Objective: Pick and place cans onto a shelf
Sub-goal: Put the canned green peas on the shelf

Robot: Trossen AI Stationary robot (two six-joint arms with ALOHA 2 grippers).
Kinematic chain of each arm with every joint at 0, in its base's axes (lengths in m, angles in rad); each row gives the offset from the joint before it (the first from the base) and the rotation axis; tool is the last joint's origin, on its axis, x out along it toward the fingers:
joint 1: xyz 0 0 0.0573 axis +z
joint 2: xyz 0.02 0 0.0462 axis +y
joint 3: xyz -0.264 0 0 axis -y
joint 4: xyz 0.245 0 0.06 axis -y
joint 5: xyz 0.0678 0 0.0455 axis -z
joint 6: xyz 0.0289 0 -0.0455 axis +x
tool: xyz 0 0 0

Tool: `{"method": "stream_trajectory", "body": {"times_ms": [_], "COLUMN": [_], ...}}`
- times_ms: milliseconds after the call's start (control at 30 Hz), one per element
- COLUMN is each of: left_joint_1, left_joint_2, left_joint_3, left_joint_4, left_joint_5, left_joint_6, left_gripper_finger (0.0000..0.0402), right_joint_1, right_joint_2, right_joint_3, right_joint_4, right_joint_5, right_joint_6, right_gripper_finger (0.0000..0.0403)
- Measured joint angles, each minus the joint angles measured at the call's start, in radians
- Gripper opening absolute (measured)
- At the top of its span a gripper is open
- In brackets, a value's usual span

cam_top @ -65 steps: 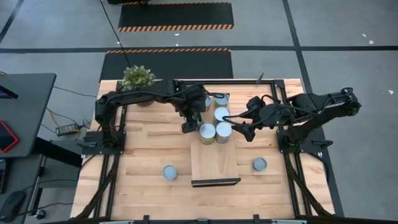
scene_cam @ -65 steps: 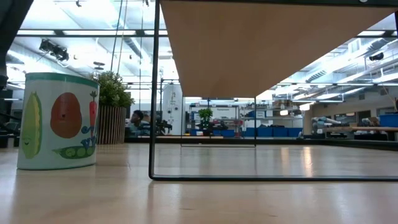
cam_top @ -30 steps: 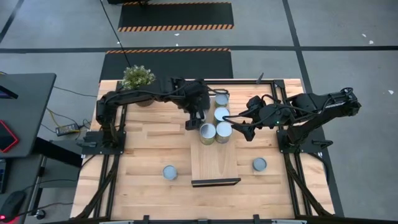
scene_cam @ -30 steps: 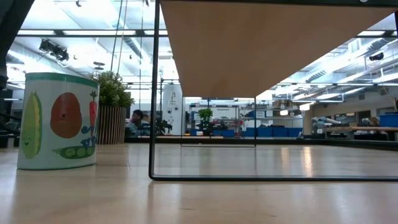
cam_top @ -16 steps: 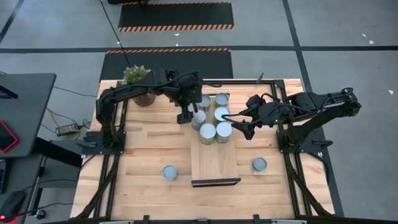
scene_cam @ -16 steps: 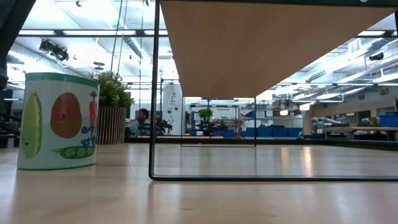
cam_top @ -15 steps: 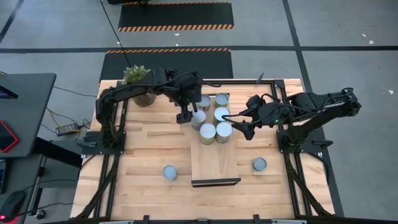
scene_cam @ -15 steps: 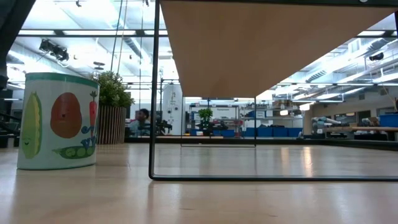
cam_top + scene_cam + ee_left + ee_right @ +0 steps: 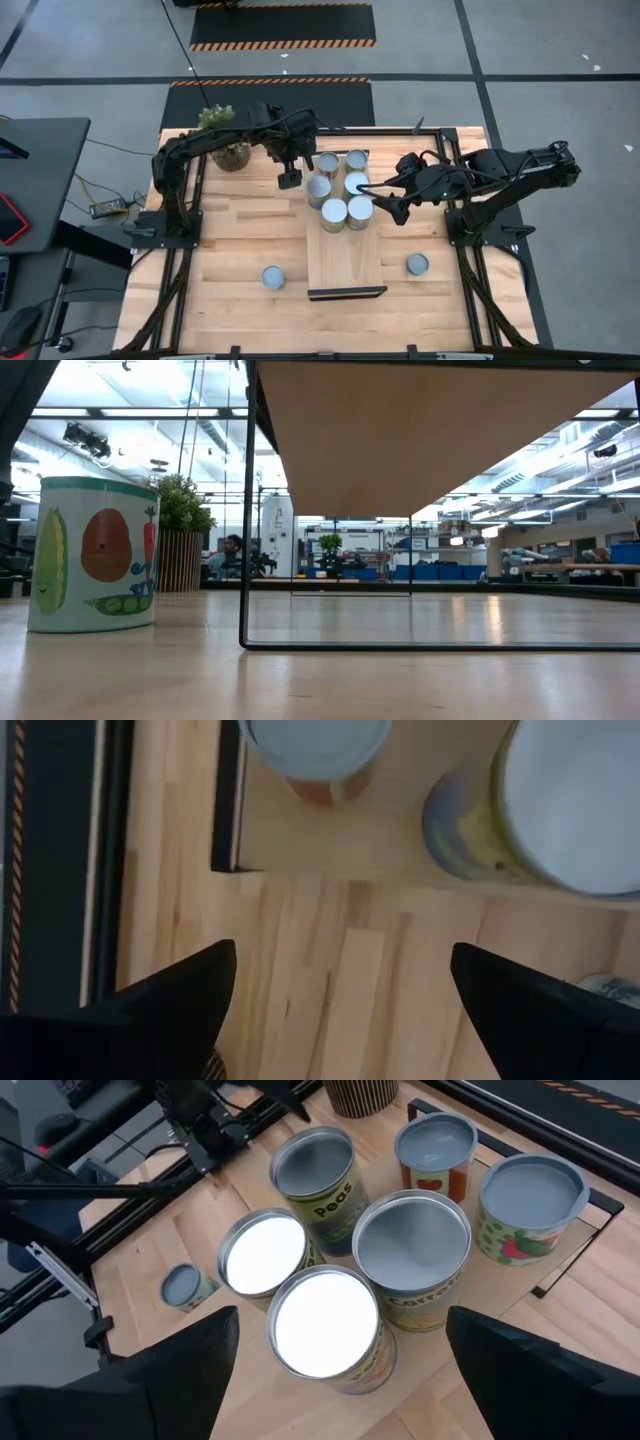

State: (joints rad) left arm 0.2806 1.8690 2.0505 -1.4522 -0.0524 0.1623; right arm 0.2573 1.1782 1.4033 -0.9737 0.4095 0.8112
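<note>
On the shelf [image 9: 345, 262] we count six cans [image 9: 333, 213]; left gripper [image 9: 289, 178] and right gripper [image 9: 385, 208], both released, hover beside them.

Both arms are black throughout, built of slim tubular links with bulkier blocks at the joints. Thin black cables loop along the left arm [image 9: 200, 150] and the right arm [image 9: 500, 170]. Each stands on a black base plate. The left end effector [image 9: 335, 1010] and the right end effector [image 9: 335, 1370] each carry two dark, matte, wedge-shaped fingers tapering to points.
</note>
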Motion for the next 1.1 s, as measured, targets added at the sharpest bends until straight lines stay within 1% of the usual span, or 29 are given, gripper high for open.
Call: {"method": "stream_trajectory", "body": {"times_ms": [167, 267, 433, 733, 900, 1000, 1100], "left_joint_1": [-0.02, -0.039, -0.062, -0.078, -0.077, -0.077, -0.077], "left_joint_2": [0.0, 0.0, 0.0, 0.0, 0.0, 0.0, 0.0], "left_joint_3": [-0.09, -0.117, -0.147, -0.147, -0.147, -0.147, -0.147], "left_joint_4": [0.088, 0.148, 0.231, 0.306, 0.343, 0.371, 0.364], "left_joint_5": [0.011, 0.015, 0.022, -0.004, -0.014, -0.023, -0.036], "left_joint_6": [-0.001, -0.017, -0.033, -0.072, -0.089, -0.1, -0.101], "left_gripper_finger": [0.0376, 0.0376, 0.0376, 0.0376, 0.0376, 0.0375, 0.0375], "right_joint_1": [0.0, -0.006, -0.05, -0.138, -0.219, -0.273, -0.322], "right_joint_2": [-0.001, -0.01, -0.029, -0.035, -0.029, -0.008, 0.019], "right_joint_3": [0.0, 0.0, 0.0, 0.0, 0.0, 0.0, 0.0], "right_joint_4": [-0.004, -0.027, -0.071, -0.099, -0.098, -0.098, -0.098], "right_joint_5": [0.0, -0.003, -0.006, -0.024, -0.08, -0.116, -0.14], "right_joint_6": [-0.009, -0.021, -0.023, -0.098, -0.173, -0.234, -0.298], "right_gripper_finger": [0.0364, 0.0364, 0.0364, 0.0364, 0.0364, 0.0364, 0.0364]}}
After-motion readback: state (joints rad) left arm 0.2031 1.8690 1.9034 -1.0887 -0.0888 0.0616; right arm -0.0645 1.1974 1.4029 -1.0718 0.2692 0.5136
